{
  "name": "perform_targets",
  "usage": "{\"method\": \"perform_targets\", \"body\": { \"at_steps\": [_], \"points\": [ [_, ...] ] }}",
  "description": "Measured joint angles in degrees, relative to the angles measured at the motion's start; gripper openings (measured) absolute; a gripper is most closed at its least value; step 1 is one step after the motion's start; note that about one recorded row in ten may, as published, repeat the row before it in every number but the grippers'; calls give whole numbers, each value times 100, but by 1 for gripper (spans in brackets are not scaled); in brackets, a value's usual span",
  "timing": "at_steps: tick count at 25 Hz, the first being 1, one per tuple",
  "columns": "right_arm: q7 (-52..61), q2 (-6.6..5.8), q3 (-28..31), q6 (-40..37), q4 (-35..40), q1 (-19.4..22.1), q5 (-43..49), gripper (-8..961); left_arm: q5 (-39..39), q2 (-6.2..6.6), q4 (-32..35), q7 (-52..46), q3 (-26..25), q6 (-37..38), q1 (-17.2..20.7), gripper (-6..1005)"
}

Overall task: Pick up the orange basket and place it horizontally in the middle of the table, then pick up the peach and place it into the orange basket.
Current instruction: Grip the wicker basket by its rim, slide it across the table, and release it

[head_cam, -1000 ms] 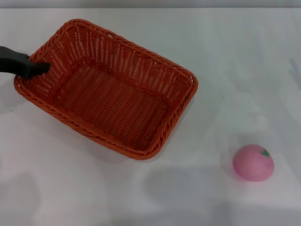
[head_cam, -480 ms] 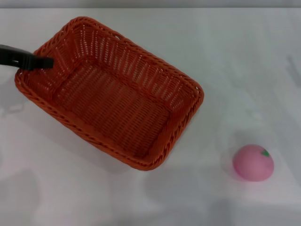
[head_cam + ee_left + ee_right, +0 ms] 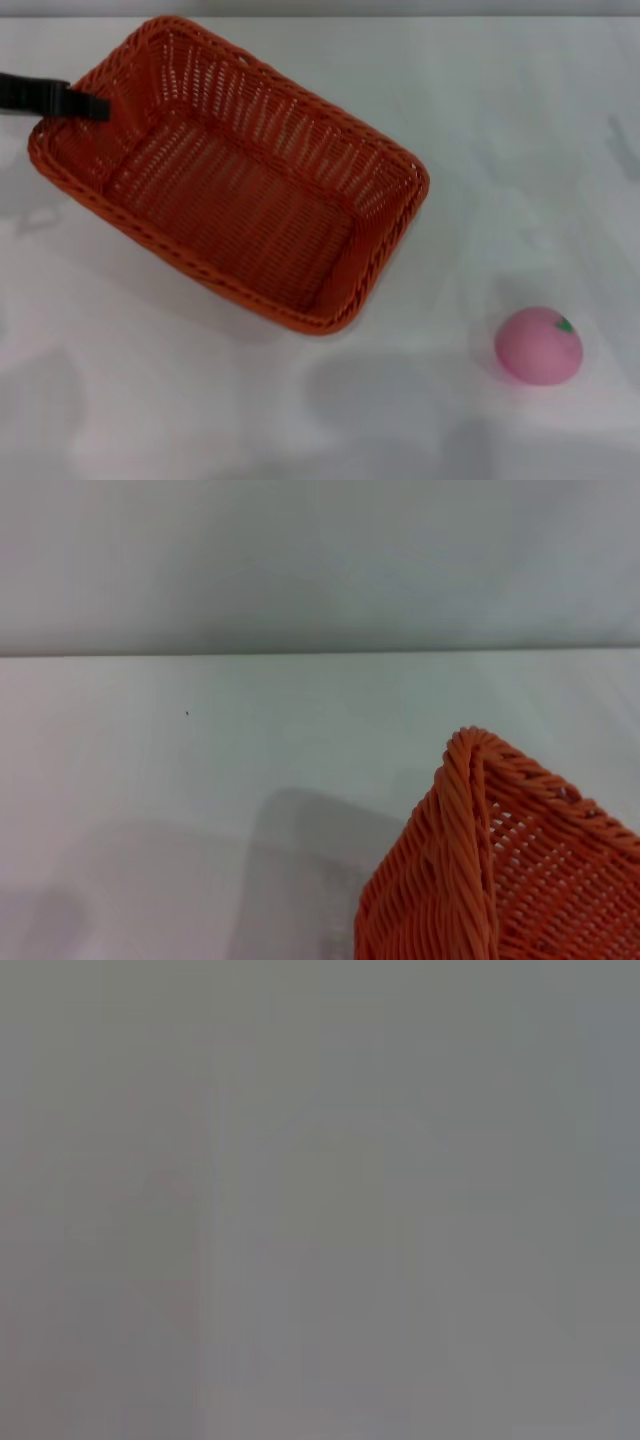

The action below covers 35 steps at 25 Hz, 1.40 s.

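Overhead, from the head view, the basket (image 3: pixel 235 175), its left end being lifted off the white counter (image 3: pixel 500 120), is toward the left and far side, turned diagonally so that one short end points to the far left and the other to the near right. Its inside is empty, with the woven floor showing. The left end effector (image 3: pixel 92 105) comes in from the left edge as a dark arm, its tip at the braided rim of the basket's far-left short end, apparently pinched on that rim, though the fingers themselves are too small to make out clearly. The peach (image 3: pixel 538 345) lies well apart from the basket, near the right front of the counter, its green leaf turned to the upper right. No right end effector shows here. Next, the left wrist view shows one rounded corner of the basket (image 3: pixel 500 870) close up, with the braided rim and slatted side, bare counter (image 3: pixel 200 760) beyond it and a grey wall behind; the arm's own fingers are not seen. Last, the right wrist view is an even grey blur in which nothing can be told apart.
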State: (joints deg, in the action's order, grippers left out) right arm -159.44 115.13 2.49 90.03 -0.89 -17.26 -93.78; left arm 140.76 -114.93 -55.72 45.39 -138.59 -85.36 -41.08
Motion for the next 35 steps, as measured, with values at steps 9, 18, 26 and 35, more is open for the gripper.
{"method": "perform_targets", "body": {
  "at_steps": [9, 18, 26, 35],
  "points": [
    [-41, -4, 9, -80, 30, -73, -32, 845, -150, 93, 7, -849, -29, -25, -173, 168],
    [-45, -9, 23, -115, 56, -76, -44, 844, -415, -31, 116, -1656, 1, 145, -136, 167],
    [-49, -9, 1, -127, 107, -75, -35, 844, -417, -97, 629, -2197, 15, 364, -231, 168],
    [-59, -9, -21, -206, 92, -52, -2, 843, -381, -180, 887, -2651, 25, 784, -225, 167]
  ]
}}
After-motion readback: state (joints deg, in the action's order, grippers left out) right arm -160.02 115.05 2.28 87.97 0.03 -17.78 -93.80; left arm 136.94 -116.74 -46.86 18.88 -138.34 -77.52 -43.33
